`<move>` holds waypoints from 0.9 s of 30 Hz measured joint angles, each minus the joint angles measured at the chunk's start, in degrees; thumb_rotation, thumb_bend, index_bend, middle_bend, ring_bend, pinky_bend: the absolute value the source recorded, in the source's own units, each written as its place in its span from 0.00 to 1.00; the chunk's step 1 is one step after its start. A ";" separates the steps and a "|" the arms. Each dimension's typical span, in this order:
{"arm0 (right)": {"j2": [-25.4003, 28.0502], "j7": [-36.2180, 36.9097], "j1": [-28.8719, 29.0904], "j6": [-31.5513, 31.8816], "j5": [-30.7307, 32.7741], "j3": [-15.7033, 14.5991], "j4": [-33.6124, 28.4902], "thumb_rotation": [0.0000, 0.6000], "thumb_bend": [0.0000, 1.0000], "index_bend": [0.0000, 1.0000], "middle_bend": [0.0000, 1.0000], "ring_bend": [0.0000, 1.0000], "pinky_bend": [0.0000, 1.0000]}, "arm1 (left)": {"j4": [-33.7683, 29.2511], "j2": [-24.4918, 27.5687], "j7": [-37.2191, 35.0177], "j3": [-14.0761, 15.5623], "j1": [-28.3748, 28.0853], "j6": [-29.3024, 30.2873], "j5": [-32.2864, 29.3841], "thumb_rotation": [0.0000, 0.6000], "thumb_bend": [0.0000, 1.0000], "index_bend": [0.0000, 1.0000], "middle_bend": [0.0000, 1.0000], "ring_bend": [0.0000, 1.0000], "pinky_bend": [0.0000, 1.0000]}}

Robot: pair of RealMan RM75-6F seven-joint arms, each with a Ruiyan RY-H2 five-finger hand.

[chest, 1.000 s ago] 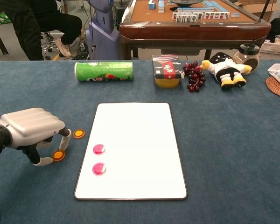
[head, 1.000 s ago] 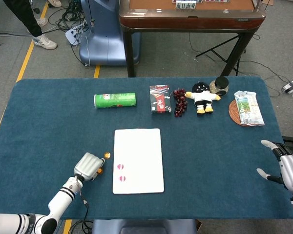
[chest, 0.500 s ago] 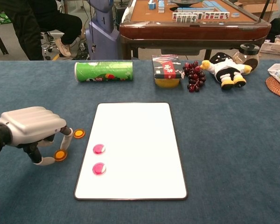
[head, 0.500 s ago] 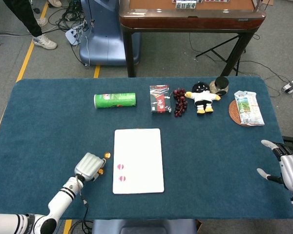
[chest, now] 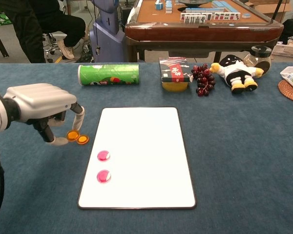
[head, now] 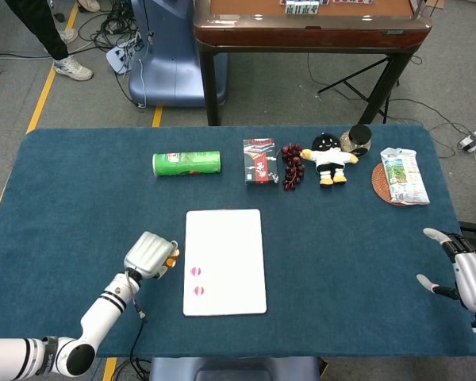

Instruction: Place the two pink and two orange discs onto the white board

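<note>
The white board (head: 226, 238) (chest: 146, 141) lies flat at the table's middle. Two pink discs (head: 196, 281) rest on its near left part, one (chest: 103, 155) just beyond the other (chest: 103, 176). My left hand (head: 149, 255) (chest: 41, 108) hovers left of the board and pinches an orange disc (chest: 72, 135) (head: 173, 255) between thumb and a finger, off the cloth. The second orange disc (chest: 82, 139) lies on the table right beside the held one, just left of the board's edge. My right hand (head: 460, 270) is open at the table's right edge and holds nothing.
Along the far side stand a green chip can (head: 187, 163) (chest: 108, 74) on its side, a red box (head: 259, 161), grapes (head: 291, 167), a plush toy (head: 328, 159), a jar (head: 357, 139) and a snack bag (head: 403, 176) on a round coaster.
My left hand has lifted one orange disc off the cloth and carried it away from me and slightly right, to beside the other orange disc. The right hand has not moved.
</note>
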 measured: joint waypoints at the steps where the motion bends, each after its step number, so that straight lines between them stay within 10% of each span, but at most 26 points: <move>1: 0.02 0.05 -0.01 0.00 0.01 0.01 0.00 1.00 0.00 0.22 0.28 0.22 0.41 | -0.12 0.06 0.22 -0.32 -0.35 -0.07 -0.55 1.00 0.32 0.62 1.00 1.00 1.00; 27: 1.41 5.06 -1.48 2.45 0.38 0.68 1.05 1.00 0.00 0.22 0.28 0.22 0.41 | 6.25 -7.56 6.86 -6.14 -14.18 -2.23 -17.34 1.00 0.32 0.62 1.00 1.00 1.00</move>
